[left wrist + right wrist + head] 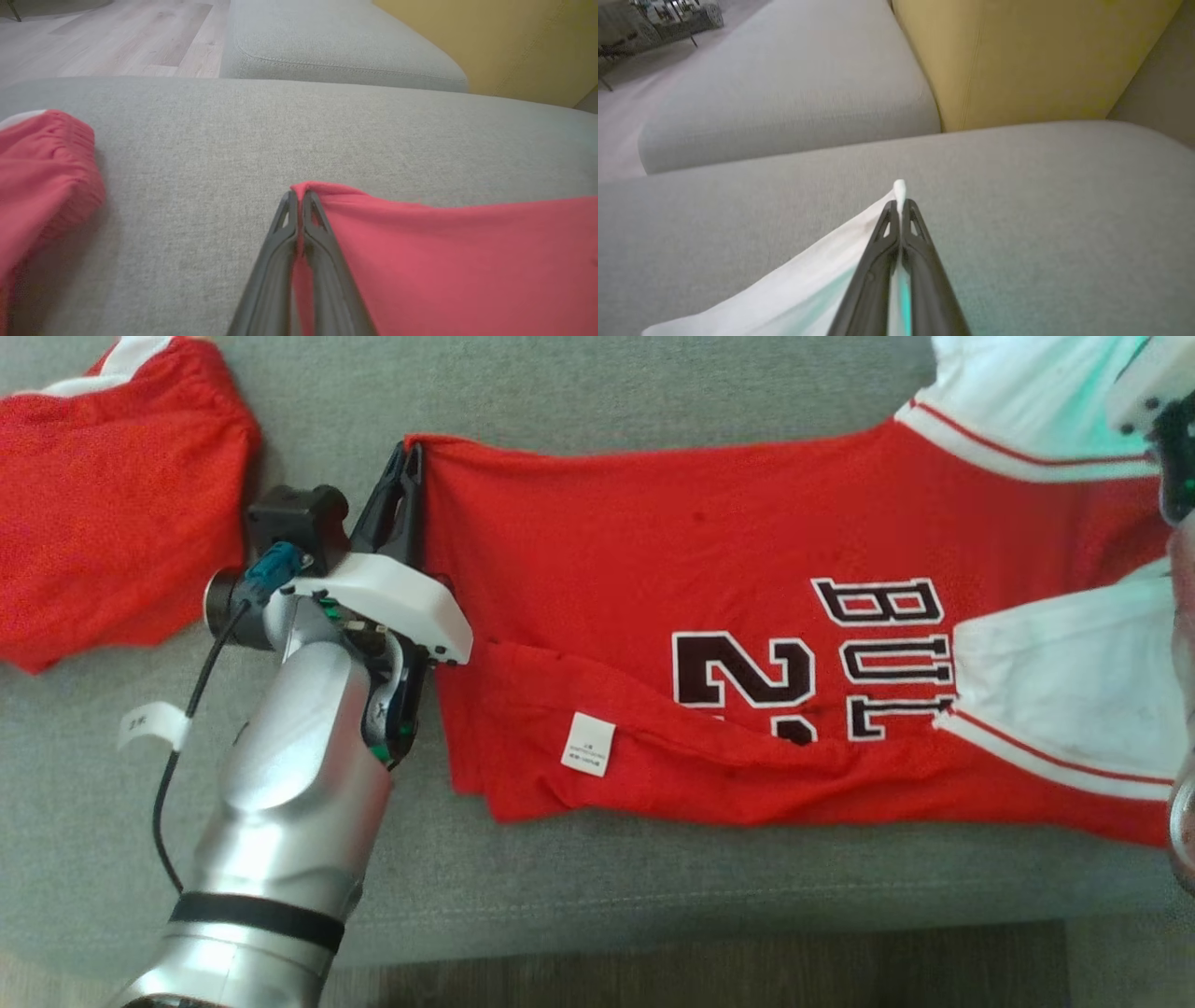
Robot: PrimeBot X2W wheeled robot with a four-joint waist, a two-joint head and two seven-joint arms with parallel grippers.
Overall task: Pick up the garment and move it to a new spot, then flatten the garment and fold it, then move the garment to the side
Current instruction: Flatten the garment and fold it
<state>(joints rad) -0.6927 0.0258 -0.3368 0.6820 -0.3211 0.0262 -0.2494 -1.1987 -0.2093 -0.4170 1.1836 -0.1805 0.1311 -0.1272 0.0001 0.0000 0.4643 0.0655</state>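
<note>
On the grey cushion [597,887] the red jersey [653,541] lies spread; the left gripper [411,455], forearm slanting in from the near left, pinches its far-left corner; the right gripper [900,205] clamps its white far-right edge.

On my feed I see a grey fabric sofa seat [653,392] with a second grey cushion [336,46] beyond it, a mustard-yellow backrest [1017,56] behind, and pale wood-plank floor [117,42] alongside, all softly lit.
</note>
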